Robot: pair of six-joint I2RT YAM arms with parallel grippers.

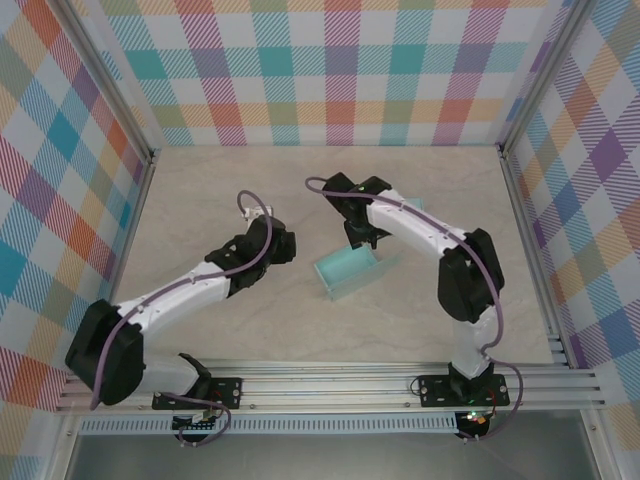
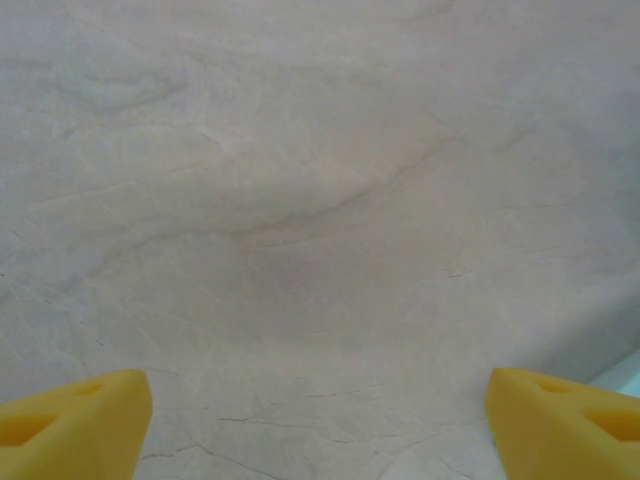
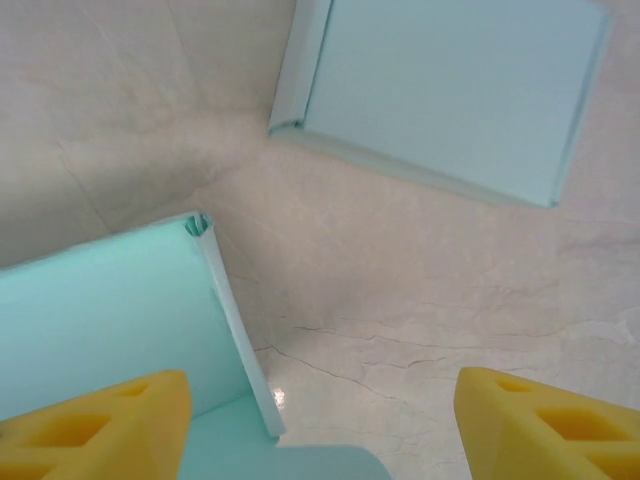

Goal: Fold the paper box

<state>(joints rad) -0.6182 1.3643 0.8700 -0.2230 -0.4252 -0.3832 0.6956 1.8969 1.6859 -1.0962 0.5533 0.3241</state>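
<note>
1. Yellow fingers (image 2: 75,420) on the left gripper (image 1: 277,243) are spread wide apart and hold nothing. Under them is just bare tabletop (image 1: 200,190). This gripper hangs a bit left of the middle of the tabletop. It is near the box but not touching it.
2. Next comes the paper box (image 1: 350,272). It is light blue-green and sits close to the middle of the tabletop, a little toward the near edge. It looks like a small open tray with thin walls standing up. I think it is partly folded and not finished.
3. The right gripper (image 1: 357,235) hangs just over the far side of the box. Its fingers (image 3: 100,430) are spread wide too, with nothing pinched between them. Its wrist camera shows one box wall (image 3: 100,290) standing up close by, low on the left.
4. Farther out in that same view lies a flat blue-green piece (image 3: 450,90) with low rims. Bare tabletop shows between it and the standing wall. It is not joined to the box.
5. I think the step now is getting ready to grab a wall or flap. For the next move, the left gripper needs to go down and pinch one thin wall gently. The left gripper should come over and hold the box so it does not slide.
</note>
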